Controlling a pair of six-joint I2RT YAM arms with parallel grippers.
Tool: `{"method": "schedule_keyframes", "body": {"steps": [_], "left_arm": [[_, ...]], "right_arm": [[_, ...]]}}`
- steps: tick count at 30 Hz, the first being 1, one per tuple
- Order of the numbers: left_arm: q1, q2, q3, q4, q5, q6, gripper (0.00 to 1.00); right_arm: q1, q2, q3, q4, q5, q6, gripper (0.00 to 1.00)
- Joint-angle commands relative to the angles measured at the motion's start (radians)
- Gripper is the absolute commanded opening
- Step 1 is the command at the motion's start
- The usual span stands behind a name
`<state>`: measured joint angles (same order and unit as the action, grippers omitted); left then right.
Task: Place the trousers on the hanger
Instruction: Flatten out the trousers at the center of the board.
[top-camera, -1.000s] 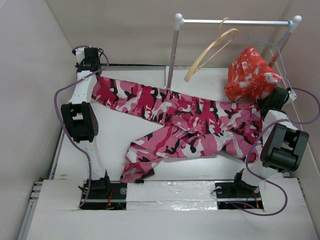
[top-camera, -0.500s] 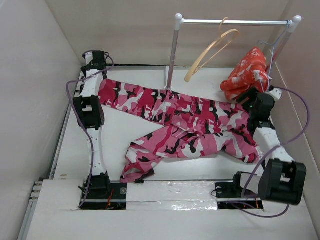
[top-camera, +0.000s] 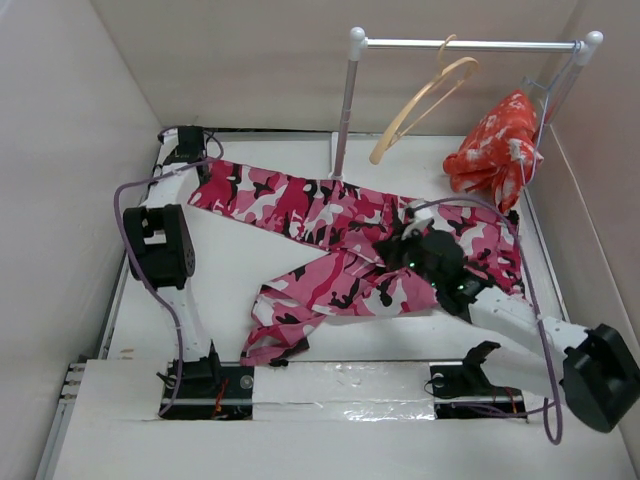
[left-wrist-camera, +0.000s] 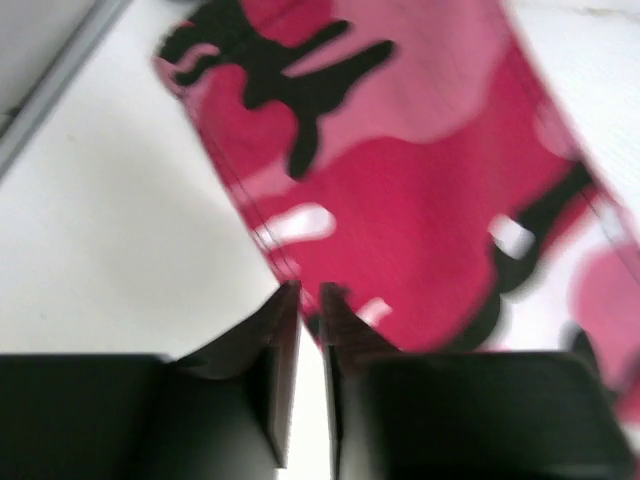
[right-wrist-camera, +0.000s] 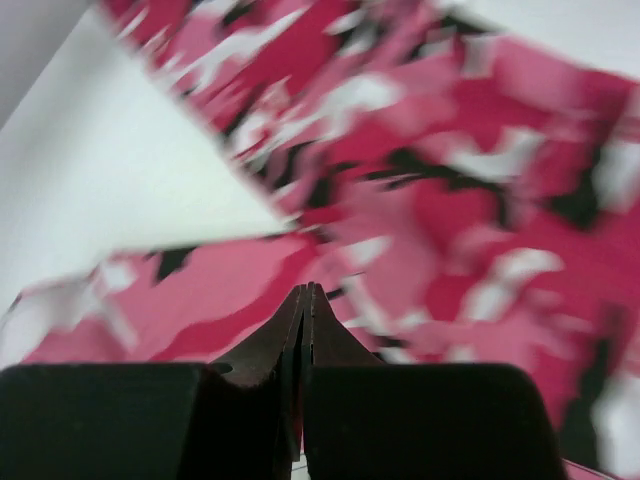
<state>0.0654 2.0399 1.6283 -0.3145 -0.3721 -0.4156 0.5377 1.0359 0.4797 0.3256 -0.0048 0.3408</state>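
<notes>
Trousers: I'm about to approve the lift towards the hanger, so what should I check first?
1. The hanger hangs free on the rail: ok.
2. The left gripper at the trousers' far leg edge, holding fabric: cannot tell.
3. The right gripper shut over the trousers' middle, fabric pinched: not ok, it holds no fabric.
4. Trousers lie flat: not ok, near leg is bunched.
5. Trousers apart from the red-orange garment: cannot tell.
</notes>
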Motion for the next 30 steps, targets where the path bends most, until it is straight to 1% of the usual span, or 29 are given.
{"method": "schedule_keyframes", "body": {"steps": [1, 2, 3, 4, 5, 6, 7, 8, 9, 10, 11, 12, 13, 14, 18, 21, 22, 25, 27, 28, 29, 30], "left_arm": [[-0.061, -0.176, -0.053, 0.089, 0.108, -0.046, 0.09], [-0.07, -0.229, -0.091, 0.1, 0.13, -0.055, 0.04], [-0.07, -0.262, -0.113, 0.109, 0.186, -0.063, 0.0], [-0.07, -0.295, -0.142, 0.12, 0.218, -0.071, 0.0], [-0.07, -0.375, -0.212, 0.158, 0.252, -0.089, 0.0], [-0.07, -0.471, -0.252, 0.182, 0.322, -0.098, 0.0], [-0.081, -0.472, -0.298, 0.21, 0.356, -0.109, 0.0], [-0.081, -0.575, -0.385, 0.265, 0.395, -0.12, 0.0], [-0.105, -0.63, -0.421, 0.284, 0.447, -0.136, 0.0], [-0.12, -0.676, -0.453, 0.294, 0.453, -0.144, 0.0], [-0.134, -0.766, -0.497, 0.305, 0.455, -0.143, 0.0], [-0.165, -0.806, -0.511, 0.304, 0.444, -0.134, 0.0], [-0.165, -0.843, -0.527, 0.305, 0.434, -0.127, 0.0], [-0.165, -0.915, -0.557, 0.308, 0.427, -0.123, 0.01], [-0.165, -1.027, -0.596, 0.308, 0.397, -0.086, 0.11], [-0.165, -1.044, -0.604, 0.308, 0.401, -0.074, 0.13], [-0.165, -1.043, -0.604, 0.308, 0.41, -0.074, 0.13], [-0.165, -1.032, -0.604, 0.308, 0.438, -0.077, 0.15], [-0.165, -1.032, -0.611, 0.336, 0.449, -0.083, 0.17], [-0.165, -1.031, -0.614, 0.336, 0.452, -0.084, 0.17], [-0.165, -1.028, -0.613, 0.336, 0.456, -0.086, 0.17], [-0.165, -1.028, -0.613, 0.334, 0.463, -0.086, 0.17]], "right_arm": [[0.239, 0.059, 0.115, 0.064, 0.0, -0.132, 0.02], [0.289, 0.087, 0.147, 0.031, 0.0, -0.19, 0.09], [0.335, 0.143, 0.21, 0.018, 0.0, -0.213, 0.14], [0.408, 0.179, 0.235, 0.012, 0.026, -0.233, 0.19], [0.442, 0.212, 0.262, 0.0, 0.017, -0.267, 0.3], [0.509, 0.275, 0.308, -0.005, 0.012, -0.282, 0.34], [0.51, 0.301, 0.322, -0.003, 0.012, -0.299, 0.38], [0.571, 0.325, 0.33, 0.024, 0.012, -0.328, 0.45], [0.6, 0.373, 0.336, 0.045, 0.012, -0.35, 0.48], [0.62, 0.397, 0.361, 0.055, -0.035, -0.374, 0.52], [0.66, 0.423, 0.382, 0.032, -0.044, -0.403, 0.62], [0.677, 0.45, 0.407, 0.018, -0.055, -0.422, 0.63], [0.695, 0.504, 0.468, -0.006, -0.055, -0.439, 0.68], [0.712, 0.532, 0.499, -0.061, -0.043, -0.466, 0.68], [0.758, 0.647, 0.62, -0.16, -0.043, -0.517, 0.68], [0.759, 0.722, 0.666, -0.161, -0.057, -0.519, 0.67], [0.759, 0.745, 0.683, -0.164, -0.031, -0.519, 0.67], [0.759, 0.838, 0.787, -0.253, 0.034, -0.531, 0.65], [0.759, 0.89, 0.854, -0.31, 0.026, -0.549, 0.63], [0.759, 0.904, 0.875, -0.328, 0.013, -0.553, 0.63], [0.759, 0.914, 0.89, -0.383, 0.012, -0.559, 0.62], [0.759, 0.92, 0.898, -0.39, 0.003, -0.559, 0.62]]}}
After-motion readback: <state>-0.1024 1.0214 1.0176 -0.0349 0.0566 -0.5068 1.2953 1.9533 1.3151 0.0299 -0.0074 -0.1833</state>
